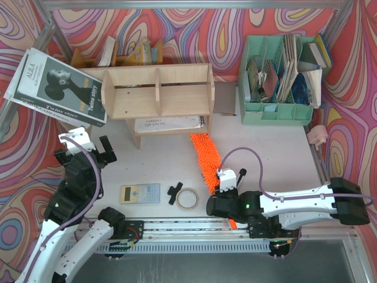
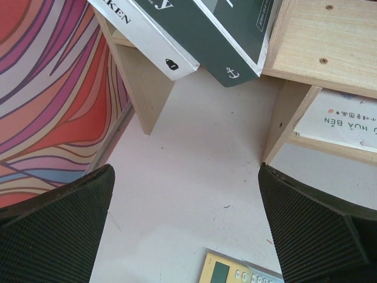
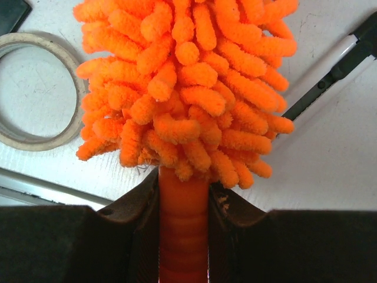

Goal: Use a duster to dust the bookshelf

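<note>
The light plywood bookshelf (image 1: pixel 156 91) stands at the back of the table, and its leg and underside (image 2: pixel 288 118) show in the left wrist view. The fluffy orange duster (image 1: pixel 205 154) lies slanted in front of the shelf's right end, its head pointing toward the shelf. My right gripper (image 1: pixel 220 199) is shut on the duster's smooth orange handle (image 3: pixel 182 218), just below the chenille head (image 3: pixel 188 82). My left gripper (image 1: pixel 84 154) hovers open and empty over the table at the left (image 2: pixel 185 177), short of the shelf's left leg.
A tape ring (image 1: pixel 187 199), a black clip (image 1: pixel 175 193) and a yellow calculator (image 1: pixel 139 193) lie near the front edge. A magazine (image 1: pixel 56 88) leans on the shelf's left end. A mint file organizer (image 1: pixel 277 76) stands at the back right. A notebook (image 1: pixel 168 124) lies under the shelf.
</note>
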